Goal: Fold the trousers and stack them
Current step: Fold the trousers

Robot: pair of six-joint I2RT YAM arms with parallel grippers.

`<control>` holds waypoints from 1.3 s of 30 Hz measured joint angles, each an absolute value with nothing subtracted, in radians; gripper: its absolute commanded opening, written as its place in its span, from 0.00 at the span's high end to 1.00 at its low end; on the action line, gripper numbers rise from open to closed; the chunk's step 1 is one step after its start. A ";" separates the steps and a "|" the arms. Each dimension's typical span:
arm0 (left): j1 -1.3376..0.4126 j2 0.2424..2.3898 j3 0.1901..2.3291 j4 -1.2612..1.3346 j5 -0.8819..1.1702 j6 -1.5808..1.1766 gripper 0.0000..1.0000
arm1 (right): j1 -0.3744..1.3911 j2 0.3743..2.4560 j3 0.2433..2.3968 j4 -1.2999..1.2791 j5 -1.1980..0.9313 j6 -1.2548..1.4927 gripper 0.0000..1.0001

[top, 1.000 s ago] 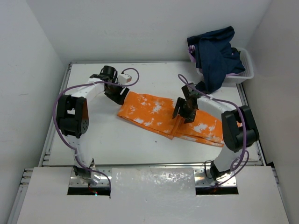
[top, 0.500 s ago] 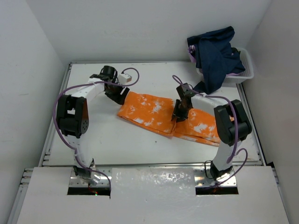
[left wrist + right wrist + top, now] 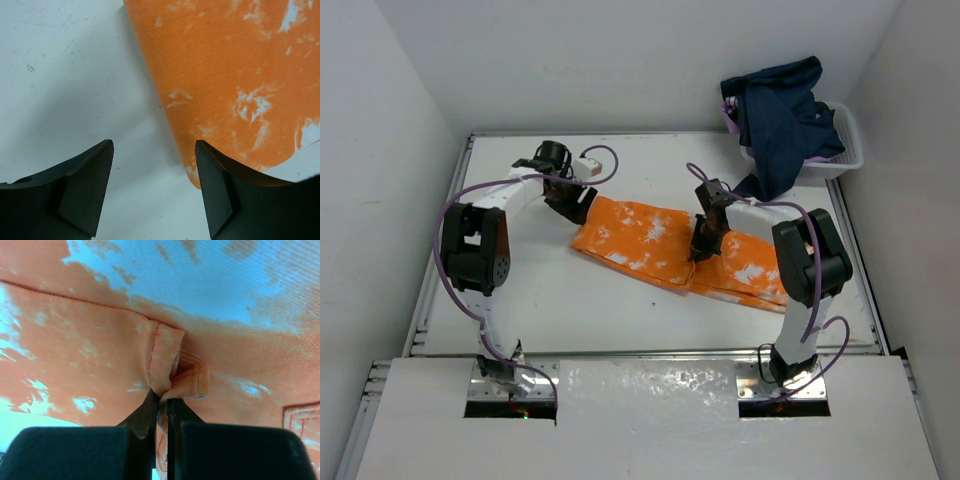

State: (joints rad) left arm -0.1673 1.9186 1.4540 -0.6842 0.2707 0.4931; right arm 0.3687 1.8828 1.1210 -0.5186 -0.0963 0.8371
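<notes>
Bright even light, soft shadows, wrist views slightly blurred

Navy clothes in white basket

Right gripper jaws pinched together on bunched seam fold of orange, white-splotched trousers; cloth fills view.

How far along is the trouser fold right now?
Done: the bright-orange, white-splotched cloth trousers lie on the white table with their left part folded over onto the middle. In hand: the right gripper is shut on a pinched fold near their middle; the left gripper hangs open at their left end. Left: the rest of the folding and stacking.
</notes>
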 measured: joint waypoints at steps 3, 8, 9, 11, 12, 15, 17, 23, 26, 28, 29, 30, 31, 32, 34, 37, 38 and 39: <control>-0.167 1.919 1.454 -0.684 0.271 0.493 0.36 | 0.369 1.882 1.121 -0.517 -0.097 0.824 1.00; -0.167 1.919 1.454 -0.684 0.271 0.493 0.35 | 0.376 1.882 1.159 -0.519 -0.097 0.738 1.00; -0.167 1.919 1.454 -0.684 0.271 0.493 0.35 | 0.379 1.882 1.181 -0.519 -0.098 0.714 1.00; -0.167 1.919 1.454 -0.683 0.271 0.492 0.35 | 0.384 1.881 1.236 -0.517 -0.098 0.668 1.00; -0.167 1.919 1.454 -0.683 0.270 0.492 0.34 | 0.385 1.880 1.267 -0.517 -0.098 0.647 1.00; -0.167 1.919 1.454 -0.680 0.270 0.487 0.33 | 0.390 1.863 1.329 -0.502 -0.096 0.600 1.00; -0.167 1.919 1.454 -0.676 0.269 0.480 0.33 | 0.390 1.836 1.332 -0.496 -0.090 0.582 1.00; -0.167 1.917 1.454 -0.662 0.263 0.458 0.33 | 0.390 1.789 1.316 -0.498 -0.054 0.562 1.00; -0.167 1.913 1.454 -0.649 0.260 0.441 0.33 | 0.390 1.788 1.310 -0.498 -0.042 0.559 1.00; -0.167 1.906 1.454 -0.640 0.257 0.431 0.33 | 0.390 1.783 1.301 -0.493 -0.030 0.554 1.00; -0.167 1.903 1.454 -0.635 0.256 0.427 0.33 | 0.390 1.777 1.295 -0.492 -0.022 0.549 1.00; -0.167 1.899 1.454 -0.630 0.255 0.421 0.33 | 0.390 1.767 1.285 -0.487 -0.012 0.546 1.00; -0.167 1.895 1.454 -0.624 0.255 0.416 0.33 | 0.390 1.756 1.276 -0.484 -0.001 0.542 1.00; -0.167 1.891 1.454 -0.620 0.255 0.412 0.33 | 0.390 1.742 1.264 -0.479 0.008 0.539 1.00; -0.167 1.887 1.454 -0.612 0.255 0.406 0.33 | 0.390 1.714 1.240 -0.468 0.025 0.533 1.00; -0.167 1.887 1.454 -0.607 0.263 0.390 0.31 | 0.390 1.706 1.194 -0.430 0.027 0.541 1.00; -0.167 1.887 1.454 -0.605 0.271 0.380 0.30 | 0.389 1.712 1.176 -0.422 0.027 0.548 0.93; -0.167 1.887 1.454 -0.603 0.276 0.375 0.29 | 0.389 1.721 1.163 -0.422 0.028 0.557 0.88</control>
State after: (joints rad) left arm -0.1673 1.8870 1.4540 -0.6029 0.2760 0.3748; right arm 0.3893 1.7214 1.1633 -0.4217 0.0280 0.5571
